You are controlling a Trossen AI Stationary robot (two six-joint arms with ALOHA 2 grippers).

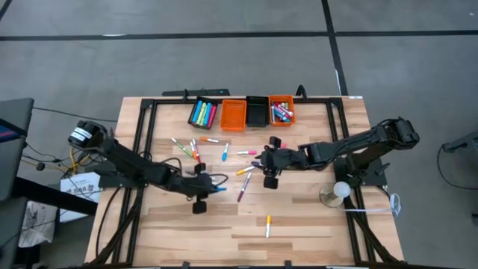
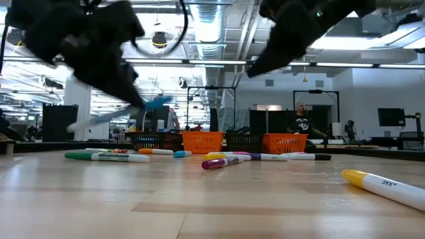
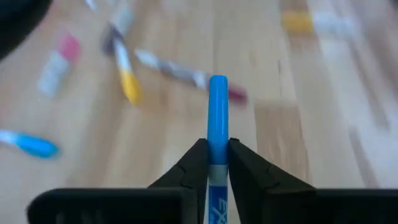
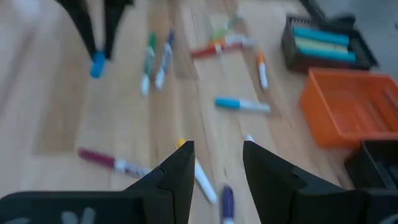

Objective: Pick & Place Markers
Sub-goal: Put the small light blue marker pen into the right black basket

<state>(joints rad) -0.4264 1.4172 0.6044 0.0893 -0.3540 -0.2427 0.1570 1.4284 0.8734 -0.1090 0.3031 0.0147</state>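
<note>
Several markers [image 1: 224,153] in mixed colours lie scattered on the wooden table [image 1: 314,224], and one yellow marker [image 1: 268,225] lies alone near the front edge. My left gripper [image 1: 203,187] sits left of centre, shut on a blue marker [image 3: 217,106] that is lifted off the table. My right gripper [image 4: 217,149] hangs open above the markers at the centre [image 1: 246,176], with nothing between its fingers. The low view shows the blue marker [image 2: 156,103] in the air under the left gripper. My left gripper pinches the blue marker between its two fingers, where the blue cap meets the white barrel [image 3: 217,165]. The marker lies along the fingers, and its cap sticks out past the fingertips. The fingers slant down from the table's left side. The marker is clear of the table.
Along the far edge stands a row of bins: a black bin [image 1: 203,113] holding markers, an orange bin [image 1: 233,114], a black bin [image 1: 258,112] and an orange bin [image 1: 281,110] with markers. A white round object [image 1: 340,191] stands at the right.
</note>
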